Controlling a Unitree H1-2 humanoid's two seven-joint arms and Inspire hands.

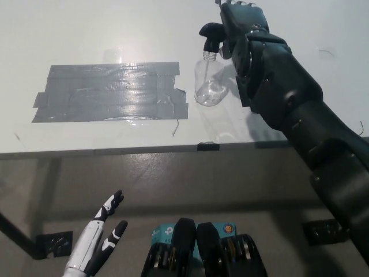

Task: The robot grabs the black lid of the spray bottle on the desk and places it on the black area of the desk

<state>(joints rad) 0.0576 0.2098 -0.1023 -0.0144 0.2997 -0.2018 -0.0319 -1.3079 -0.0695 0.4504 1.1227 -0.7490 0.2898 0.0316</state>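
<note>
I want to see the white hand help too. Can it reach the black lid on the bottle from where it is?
Probably not. The left hand hangs open below the desk edge, while the black lid sits far across the desk on the spray bottle. The right hand is already at the lid.

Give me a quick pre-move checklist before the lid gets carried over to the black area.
1. Right hand at the black lid: ok.
2. Fingers closed firmly on the lid: no.
3. Lid off the spray bottle: no.
4. Bottle upright on the desk: ok.
5. Black area free to receive the lid: ok.
6. Left hand resting low, below the desk edge: ok.
</note>
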